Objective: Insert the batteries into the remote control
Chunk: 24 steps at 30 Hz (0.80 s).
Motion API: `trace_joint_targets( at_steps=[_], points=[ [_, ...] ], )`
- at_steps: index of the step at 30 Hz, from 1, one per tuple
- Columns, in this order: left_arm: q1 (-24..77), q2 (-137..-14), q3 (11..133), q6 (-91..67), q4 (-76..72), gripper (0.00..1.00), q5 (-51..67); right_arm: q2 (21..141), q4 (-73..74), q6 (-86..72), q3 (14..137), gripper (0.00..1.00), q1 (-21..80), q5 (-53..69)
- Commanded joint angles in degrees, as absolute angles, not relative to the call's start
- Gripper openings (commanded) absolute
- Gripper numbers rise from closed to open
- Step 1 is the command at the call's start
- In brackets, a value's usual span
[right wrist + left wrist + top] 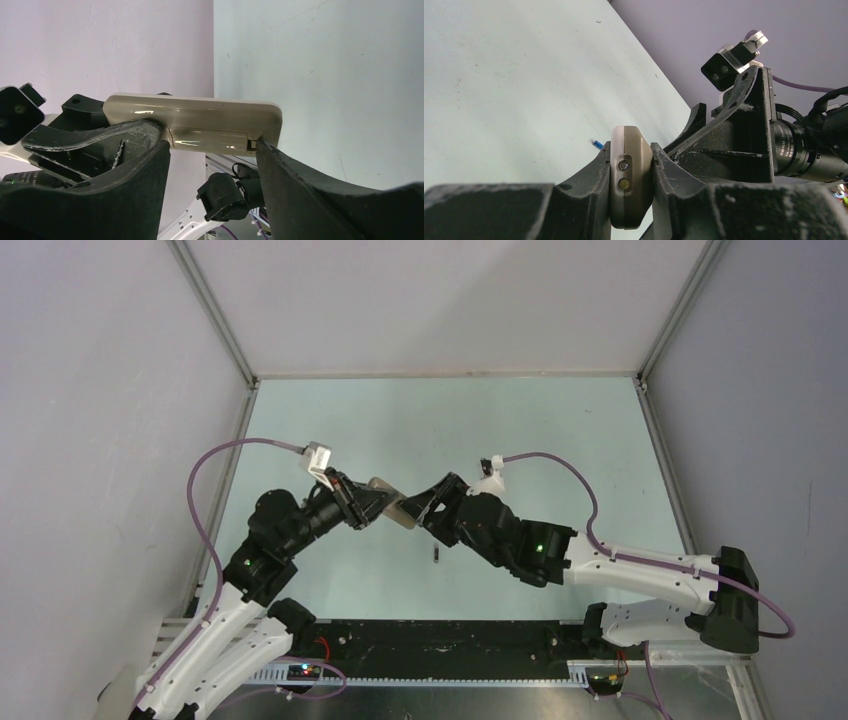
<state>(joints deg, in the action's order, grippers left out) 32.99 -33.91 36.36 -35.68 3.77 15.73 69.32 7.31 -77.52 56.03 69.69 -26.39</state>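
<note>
Two grippers meet near the centre of the overhead view, above the pale green table, with the remote control between them. The left gripper is narrowly closed and clamps the remote across its thickness. In the left wrist view the handset stands on edge at bottom centre, end-on, with one dark finger pressed to each of its broad faces and two small round parts showing on the end face.

The right gripper stands wide, holding nothing. In the right wrist view its two fingertips come up from the bottom of the frame to the remote's lower edge. One tip is at each end of a rectangular battery cover panel set into the plain beige back. Whether the tips press on the casing cannot be told. The remote lies level across the middle of that frame, and its left part runs behind the left arm's fingers.

One battery lies on the table, apart from the remote. It looks dark just below the two grippers in the overhead view, near the lower middle of the table. It also shows in the left wrist view, as a small blue tip just left of the remote's upper end, resting on the surface beyond it.
</note>
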Motion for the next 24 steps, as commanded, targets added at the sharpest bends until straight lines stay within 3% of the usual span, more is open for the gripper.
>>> trace_joint_targets(
  at_steps=[1,15,24],
  points=[
    [34.89,-32.53,39.95,-42.44,-5.26,0.00,22.47,70.03,3.21,-75.47,54.36,0.70,69.46,-26.40],
    [34.90,-32.89,40.69,-43.39,-5.29,0.00,23.46,69.17,-9.59,-73.63,49.93,0.75,69.25,-19.28],
    [34.91,-32.50,39.86,-39.57,-4.41,0.00,20.76,65.55,-3.33,-75.60,48.79,0.75,69.15,-23.13]
  ],
)
